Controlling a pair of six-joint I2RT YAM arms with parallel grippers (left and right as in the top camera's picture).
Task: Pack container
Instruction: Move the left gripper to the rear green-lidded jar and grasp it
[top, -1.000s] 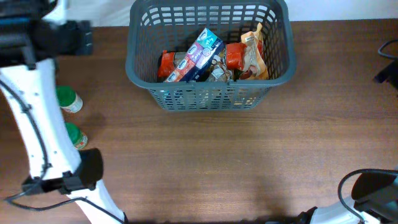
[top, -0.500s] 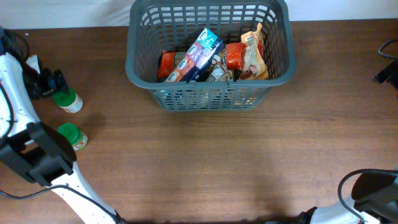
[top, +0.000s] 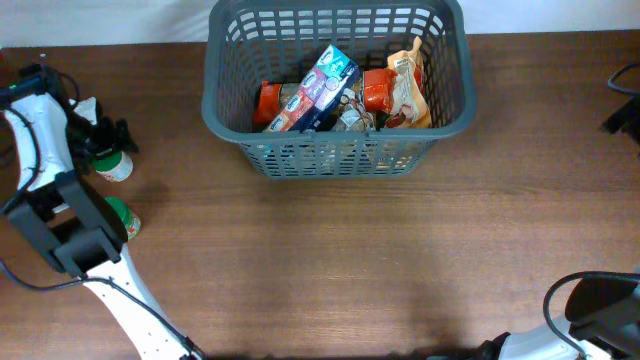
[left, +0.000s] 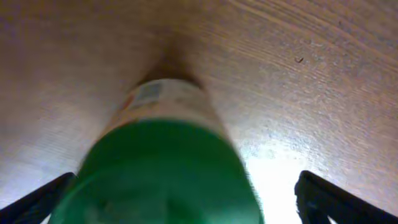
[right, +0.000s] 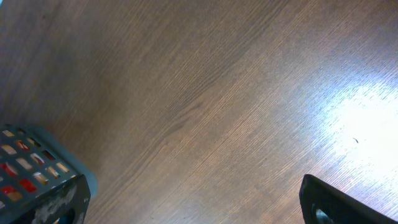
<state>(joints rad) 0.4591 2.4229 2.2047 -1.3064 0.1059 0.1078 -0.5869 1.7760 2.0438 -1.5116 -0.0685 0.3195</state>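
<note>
One jar at a time: straddling the upright green-capped jar (left: 165, 99) with the left gripper (left: 185, 186) spread wide, not yet clamping, cap uppermost, and facing a carry rightward to the container (top: 340, 150), sitting well apart toward the far middle of the table (top: 400, 260).

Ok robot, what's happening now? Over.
Left gripper open, straddling green-lidded jar. Right gripper open, idle. Basket part-filled, second jar outside. Nothing blocking.
</note>
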